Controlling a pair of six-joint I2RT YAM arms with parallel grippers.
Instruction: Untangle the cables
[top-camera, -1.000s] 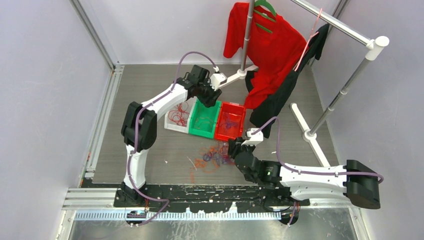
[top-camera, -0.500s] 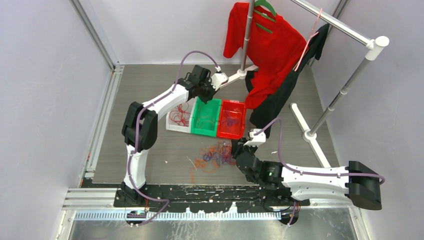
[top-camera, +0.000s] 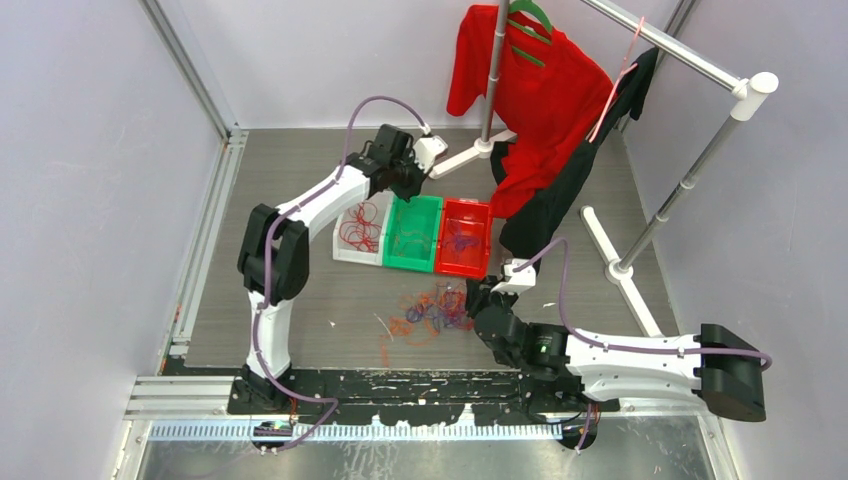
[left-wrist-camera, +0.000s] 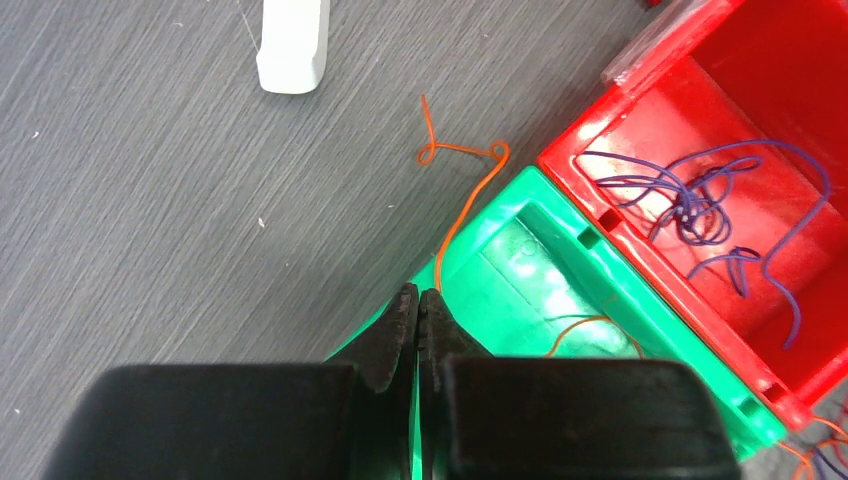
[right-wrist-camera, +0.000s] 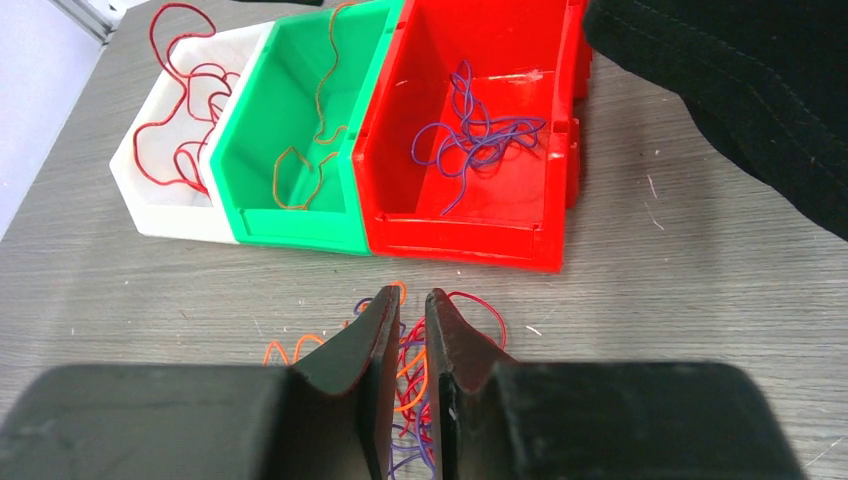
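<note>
The cables (top-camera: 432, 312) lie as a red, orange and purple tangle on the grey floor in front of three bins. My right gripper (top-camera: 472, 298) is low over the tangle's right side. In the right wrist view it (right-wrist-camera: 411, 292) is open by a narrow gap, and strands of the tangle (right-wrist-camera: 410, 395) show inside that gap. My left gripper (top-camera: 410, 186) is at the far rim of the green bin (top-camera: 405, 265), with its jaws (left-wrist-camera: 417, 293) shut. An orange cable (left-wrist-camera: 462, 205) trails from the floor up to the fingertips; whether it is pinched is not clear.
A white bin (right-wrist-camera: 170, 225) holds red cables (right-wrist-camera: 185, 120). The green bin (right-wrist-camera: 300, 235) holds an orange one (right-wrist-camera: 300, 180), and the red bin (right-wrist-camera: 460, 250) holds purple ones (right-wrist-camera: 480, 140). A clothes rack (top-camera: 700, 160) carries a red shirt (top-camera: 530, 90) and a black garment (right-wrist-camera: 740, 90). Its white foot (left-wrist-camera: 292, 45) lies behind the bins.
My left gripper has shut and barely moved, still at the far rim of the green bin. The right gripper's jaws have narrowed over the tangle.
</note>
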